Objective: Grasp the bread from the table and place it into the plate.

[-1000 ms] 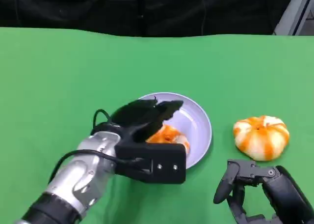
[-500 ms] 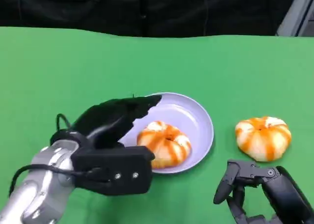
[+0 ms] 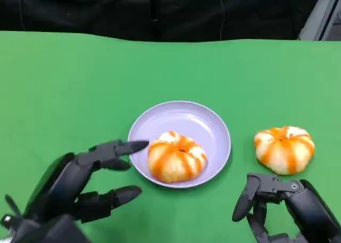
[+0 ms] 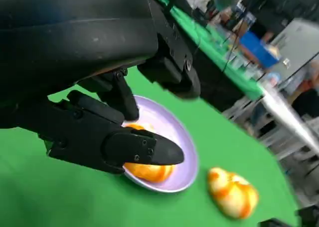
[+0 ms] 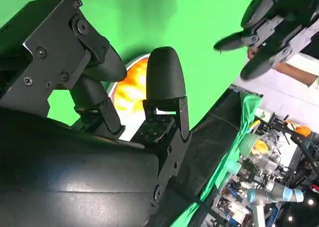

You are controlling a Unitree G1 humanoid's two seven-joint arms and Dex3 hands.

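Bread (image 3: 176,158) rests in the lilac plate (image 3: 206,125), delivered; left hand (image 3: 80,184) hovers nearby, fingers spread, holding nothing. Right hand (image 3: 290,208) waits nearly closed near a second bun (image 3: 284,148).

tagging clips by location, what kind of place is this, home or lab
Most likely a robotics lab or workshop, not a home. The table is covered in plain green cloth, and beyond it the left wrist view shows blurred cluttered benches; the right wrist view shows another robot arm among equipment.
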